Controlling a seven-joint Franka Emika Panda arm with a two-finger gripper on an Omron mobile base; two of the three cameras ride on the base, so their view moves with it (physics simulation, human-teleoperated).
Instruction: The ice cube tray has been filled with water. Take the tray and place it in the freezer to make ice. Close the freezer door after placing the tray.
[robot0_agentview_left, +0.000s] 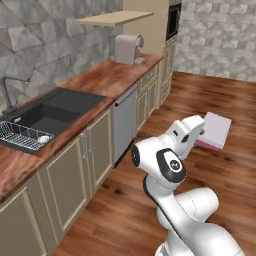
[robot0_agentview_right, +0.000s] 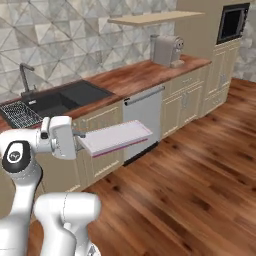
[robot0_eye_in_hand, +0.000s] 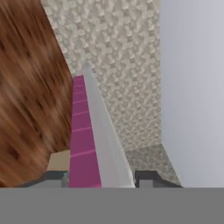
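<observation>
A: Item one, the ice cube tray (robot0_agentview_right: 116, 137). Appearance?

B: Thin flat rectangular slab, pale lavender-white on its broad face, with a pink-magenta edge. In the hand view (robot0_eye_in_hand: 89, 140) the edge shows as a run of magenta segments beside a grey-white face, seen end-on.

A: Attitude?

B: Lying nearly flat in the right base view, broad face up, far end slightly raised. The left base view (robot0_agentview_left: 215, 131) shows the same pale top and a pink strip along the lower edge.

A: Location, taking the dishwasher (robot0_agentview_right: 144, 122) as landmark?

B: In the air above the wooden floor (robot0_agentview_right: 200, 185), in front of the dishwasher, clear of the worktop (robot0_agentview_right: 135, 75) above it. Nothing supports it from below.

A: Item two, the gripper (robot0_agentview_right: 79, 142). State of the jaws?

B: Clamped on the ice cube tray. One dark tip (robot0_eye_in_hand: 151, 178) sits on either side of the slab's near end.

A: Relation of tray to jaws?

B: The near short end lies between them; the rest of the slab projects straight out from the hand, away from the arm.
</observation>
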